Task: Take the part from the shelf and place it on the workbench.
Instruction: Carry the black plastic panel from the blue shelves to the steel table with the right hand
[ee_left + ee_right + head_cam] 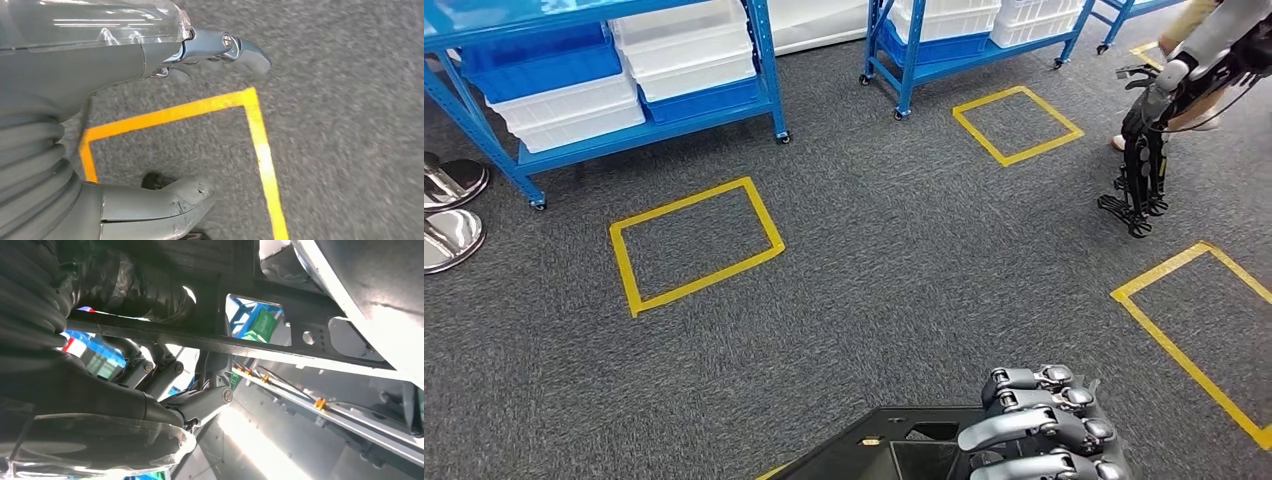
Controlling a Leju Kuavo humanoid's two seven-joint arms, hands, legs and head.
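1. Part (894, 450): a black, flat-panelled piece with cut-out windows, at the near edge of the head view just right of centre, carried low over the grey carpet (904, 270).
2. Right hand (1049, 425) holds it, fingers wrapped over the part's right edge; in the right wrist view the dark fingers (165, 370) hook round a thin black bar of the part's frame (200, 342), with holes and openings beside them.
3. Left hand (220, 47) hangs over the carpet with nothing in it, fingers stretched out and the thumb well apart, above a yellow tape outline (250, 107).
4. Handling, as I judge it: the part looks rigid, sheet metal or hard plastic (thin walls, sharp edges), not fragile but awkwardly broad for one hand. A grip on one edge leaves the far side free to swing or tip. The smooth painted faces may slip, so the frame bar or a cut-out rim is the better hold; the free hand under the left side would steady it.
5. Blue shelves (764, 60) with white and blue bins stand far left and far centre; no surface for the drop-off can be made out.
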